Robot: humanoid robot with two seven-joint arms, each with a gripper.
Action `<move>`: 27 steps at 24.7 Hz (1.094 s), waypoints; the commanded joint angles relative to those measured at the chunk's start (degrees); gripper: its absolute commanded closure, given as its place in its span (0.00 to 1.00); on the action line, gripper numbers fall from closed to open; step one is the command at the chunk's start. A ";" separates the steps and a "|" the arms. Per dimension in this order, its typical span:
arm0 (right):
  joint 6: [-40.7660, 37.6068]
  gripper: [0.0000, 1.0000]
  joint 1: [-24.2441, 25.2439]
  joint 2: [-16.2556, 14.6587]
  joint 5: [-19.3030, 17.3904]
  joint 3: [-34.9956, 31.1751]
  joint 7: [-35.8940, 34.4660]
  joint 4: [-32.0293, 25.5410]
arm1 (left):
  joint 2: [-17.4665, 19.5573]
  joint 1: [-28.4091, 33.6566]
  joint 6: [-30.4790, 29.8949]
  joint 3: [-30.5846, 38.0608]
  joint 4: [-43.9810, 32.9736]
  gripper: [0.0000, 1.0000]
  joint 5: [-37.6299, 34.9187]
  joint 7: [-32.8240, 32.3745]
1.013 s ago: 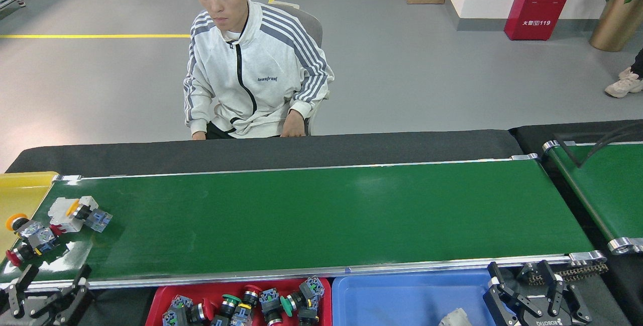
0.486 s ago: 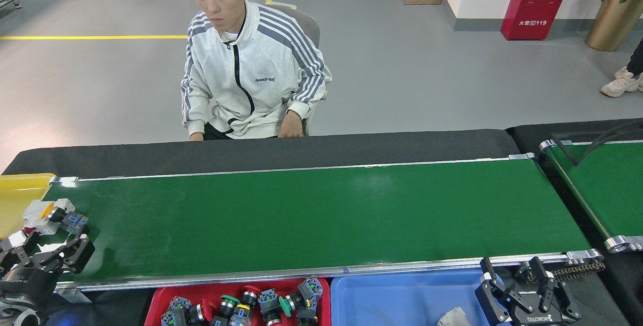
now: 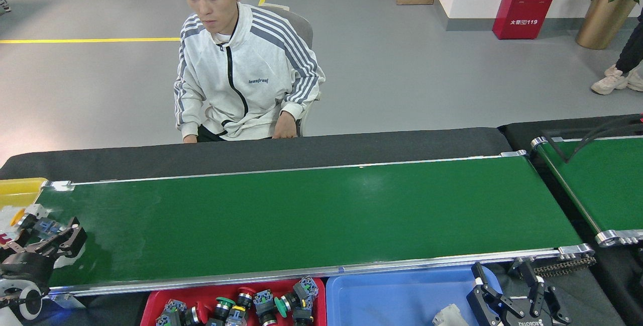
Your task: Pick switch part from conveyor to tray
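Switch parts are seen at the far left end of the conveyor, at the left edge of the frame, with the left gripper set over them, jaws spread and nothing yet held, presumably for a grasp. Red tray at lower centre is stocked with parts already. The right gripper, jaws apart and empty, is parked beside the blue tray.

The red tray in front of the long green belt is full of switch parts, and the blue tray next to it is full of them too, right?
Not quite. The head view shows the red plastic tray piled with push-button switch parts, but the blue plastic tray beside it is mostly bare, with just one grey piece at its near edge. Both sit in front of the long glossy green conveyor belt.
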 commanded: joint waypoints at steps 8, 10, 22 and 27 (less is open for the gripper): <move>-0.06 0.02 -0.77 0.12 0.08 -0.13 -0.09 -0.73 | 1.12 -5.50 -0.80 -3.08 7.81 0.85 0.59 5.95; -0.06 0.02 -0.69 0.21 0.08 -0.13 -0.09 -0.73 | 1.21 -4.62 -4.75 -3.08 7.28 0.92 0.59 9.91; 0.12 0.02 -0.77 0.12 0.08 -0.49 -0.26 -0.90 | 0.86 24.47 -23.65 -2.29 -34.82 0.96 6.47 12.72; 0.12 0.02 -0.77 0.03 0.08 -1.19 -0.26 -0.90 | 0.95 44.95 -36.13 -1.15 -56.53 0.93 6.83 12.63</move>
